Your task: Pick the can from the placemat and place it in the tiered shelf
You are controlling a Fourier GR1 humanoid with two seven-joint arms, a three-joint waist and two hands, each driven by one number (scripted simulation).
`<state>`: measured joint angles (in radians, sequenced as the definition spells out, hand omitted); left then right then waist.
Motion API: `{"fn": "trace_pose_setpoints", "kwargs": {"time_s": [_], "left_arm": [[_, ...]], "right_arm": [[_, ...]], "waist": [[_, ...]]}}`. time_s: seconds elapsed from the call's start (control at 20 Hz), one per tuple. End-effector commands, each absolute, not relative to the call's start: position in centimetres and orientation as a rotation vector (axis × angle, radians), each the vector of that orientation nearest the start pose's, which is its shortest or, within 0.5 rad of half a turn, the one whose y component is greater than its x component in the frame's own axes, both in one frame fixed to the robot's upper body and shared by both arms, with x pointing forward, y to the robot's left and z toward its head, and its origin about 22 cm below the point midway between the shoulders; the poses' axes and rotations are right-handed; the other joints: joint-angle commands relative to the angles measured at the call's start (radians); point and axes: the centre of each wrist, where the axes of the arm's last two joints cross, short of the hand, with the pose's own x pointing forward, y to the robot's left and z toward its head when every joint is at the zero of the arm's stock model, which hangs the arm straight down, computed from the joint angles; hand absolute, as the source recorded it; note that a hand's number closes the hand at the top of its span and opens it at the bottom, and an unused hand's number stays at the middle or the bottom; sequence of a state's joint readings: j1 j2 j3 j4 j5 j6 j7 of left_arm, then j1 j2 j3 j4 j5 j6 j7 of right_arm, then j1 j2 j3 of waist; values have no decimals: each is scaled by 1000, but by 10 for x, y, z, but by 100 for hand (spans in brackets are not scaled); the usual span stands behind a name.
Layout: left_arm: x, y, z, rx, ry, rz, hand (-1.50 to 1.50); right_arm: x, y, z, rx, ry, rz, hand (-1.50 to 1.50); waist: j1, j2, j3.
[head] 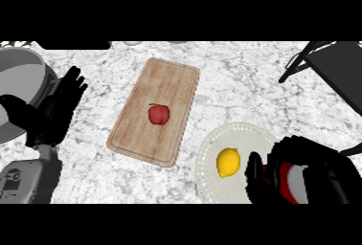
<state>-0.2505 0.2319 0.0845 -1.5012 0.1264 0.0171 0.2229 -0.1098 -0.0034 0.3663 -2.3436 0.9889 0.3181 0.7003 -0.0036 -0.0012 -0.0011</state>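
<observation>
Your right hand point(300, 172) sits at the lower right, fingers and thumb curled round the can point(288, 181), whose red and white side shows between them. The can is held at the right edge of the pale round placemat point(233, 139); you cannot tell whether it touches the mat. A yellow lemon point(228, 162) lies on the placemat just beside the hand. Your left hand point(53, 112) rests open at the left, fingers straight and pointing up, holding nothing, beside a grey pot point(21, 72). A red pepper point(158, 114) lies on the wooden cutting board point(170, 81). The dark tiered shelf point(339, 72) stands at the upper right, well apart from the can.
</observation>
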Motion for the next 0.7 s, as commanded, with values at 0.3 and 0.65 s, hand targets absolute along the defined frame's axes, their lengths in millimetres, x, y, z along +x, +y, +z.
{"fn": "trace_pose_setpoints", "kwargs": {"time_s": [0.3, 0.65], "left_arm": [[296, 278, 68, 70, -1525, -26, 0], [295, 282, 78, 105, -1519, -40, 0]], "right_arm": [[185, -227, 257, -969, -1660, 471, 150], [201, -298, 280, -1019, -1554, 365, 150]], "waist": [[-4, 0, 2], [-6, -3, 2]]}}
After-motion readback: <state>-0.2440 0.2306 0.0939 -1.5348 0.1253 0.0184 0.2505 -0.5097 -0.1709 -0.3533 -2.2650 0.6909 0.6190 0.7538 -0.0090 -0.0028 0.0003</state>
